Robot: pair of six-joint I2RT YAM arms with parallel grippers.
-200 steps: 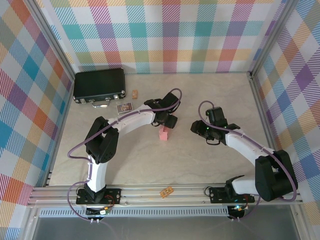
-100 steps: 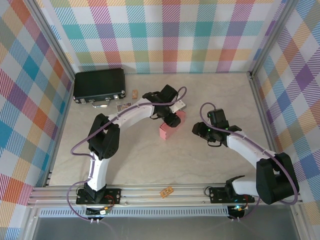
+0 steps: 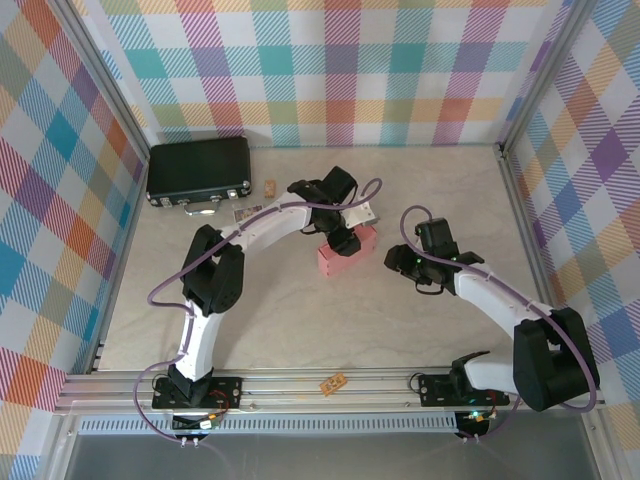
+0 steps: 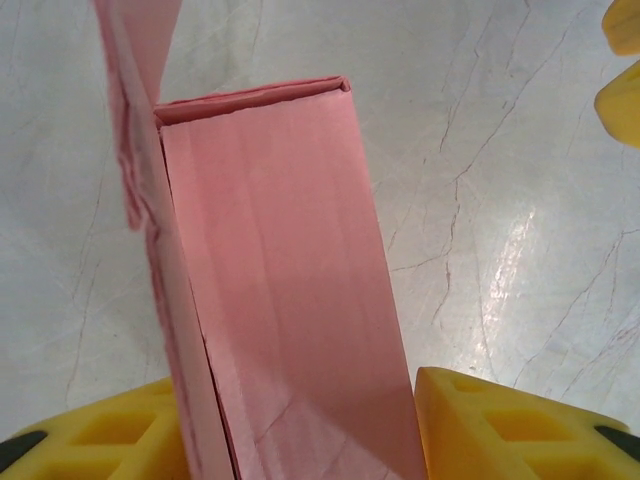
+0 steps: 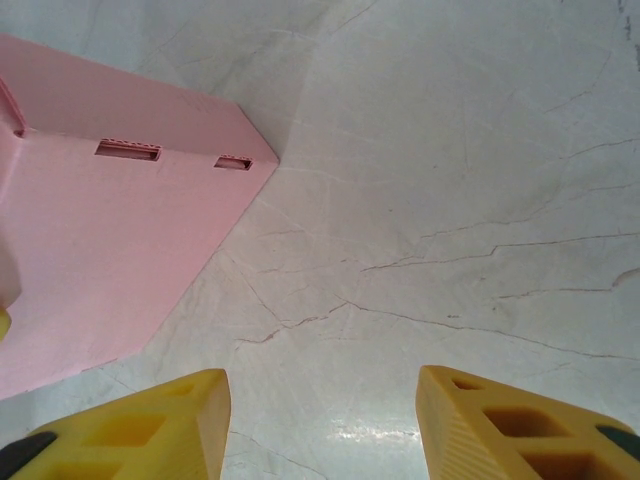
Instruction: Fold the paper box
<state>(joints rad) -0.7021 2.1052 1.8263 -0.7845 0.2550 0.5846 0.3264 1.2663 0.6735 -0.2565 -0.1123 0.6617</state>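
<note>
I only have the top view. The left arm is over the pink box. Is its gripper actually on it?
Observer: Yes. In the left wrist view the box sits between both fingers of the left gripper and touches each.
Operator: Is it fully folded shut?
Observer: No. A loose flap sticks out past its top left corner in that view.
Operator: And the other arm?
Observer: The right gripper is open, with only bare table between its fingers. The box lies off to its left, not touching.
</note>
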